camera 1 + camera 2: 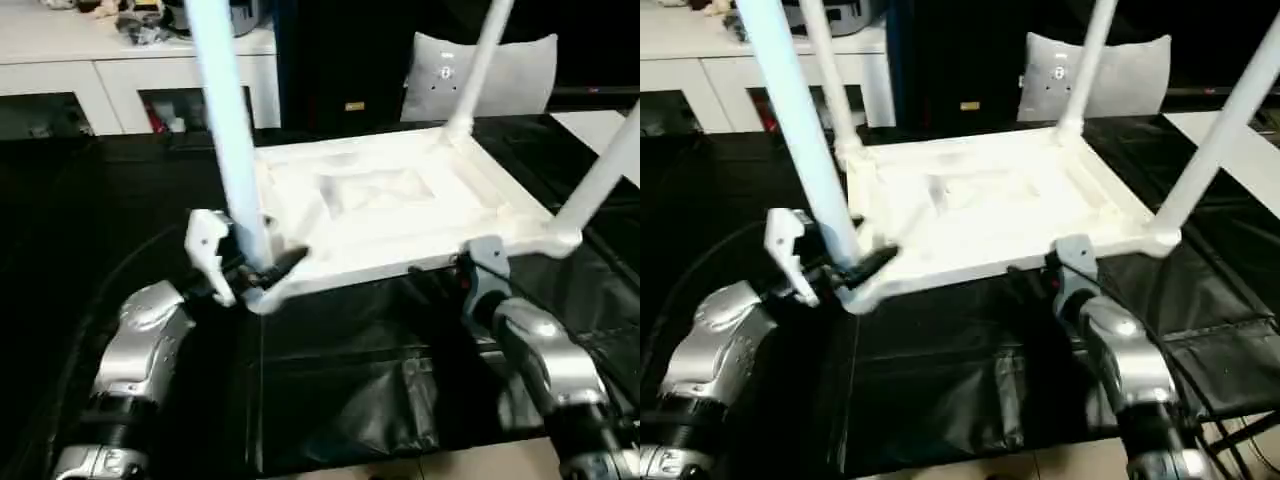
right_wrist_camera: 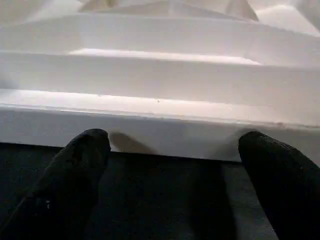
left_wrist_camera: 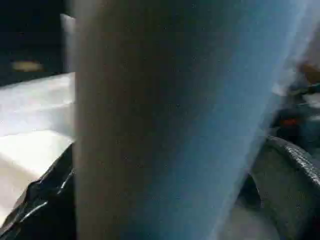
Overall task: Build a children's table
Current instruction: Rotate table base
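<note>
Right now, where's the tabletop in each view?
Left eye: tabletop centre, upside down.
Right eye: tabletop centre, shifted left.
Left wrist: tabletop behind the near-left leg.
Right wrist: tabletop edge beyond the open right gripper.
Shared landmark: black sheet beneath it.

One tabletop (image 1: 990, 215), four legs (image 1: 790, 120), one cushion (image 1: 1120, 75).

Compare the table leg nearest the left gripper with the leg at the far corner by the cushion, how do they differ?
The near-left leg stands at the tabletop's front corner, right by the left gripper; the far-right leg rises at the back corner before the grey cushion, with no gripper near. The near-left leg looks much thicker, being closer. Both are white, tapered and seated in corner sockets.
</note>
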